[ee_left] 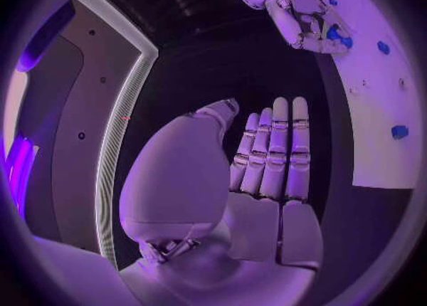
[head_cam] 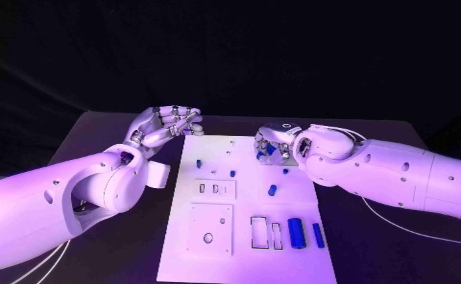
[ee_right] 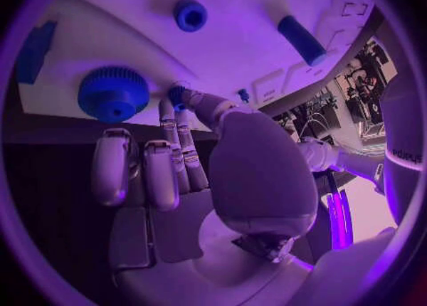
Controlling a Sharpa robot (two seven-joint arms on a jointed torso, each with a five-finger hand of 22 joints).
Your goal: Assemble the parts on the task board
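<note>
Board (head_cam: 245, 244), white, flat and rectangular, is lying lengthwise in the middle of the dark matte table (head_cam: 86, 137). Its surface is showing shallow rectangular recesses, small round holes and raised square plates. Near its front right corner, two smooth blue cylinders (head_cam: 297, 232) are lying side by side, just beside an outlined rectangular slot. A shorter blue peg (head_cam: 272, 191) is lying tilted near the middle of the board, and a small blue stud (head_cam: 199, 163) is standing toward the left edge.

The left robot hand (head_cam: 165, 126), silver and segmented, is hovering at the far left corner of the board; its fingers are lying straight and close together in the left wrist view, and it is holding nothing, palm free.

The right robot hand (head_cam: 274, 145) is resting over the far right part of the board. In the right wrist view its fingertips (ee_right: 178, 97) are meeting on a small blue part (ee_right: 175, 92) against the board, pinching it between thumb and finger. A blue toothed wheel (ee_right: 113, 93), ridged around its rim, is sitting just beside those fingers. A blue ring-shaped piece (ee_right: 191, 15) and a smooth blue rod (ee_right: 302, 39) are lying farther out on the white surface, apart from each other.
</note>
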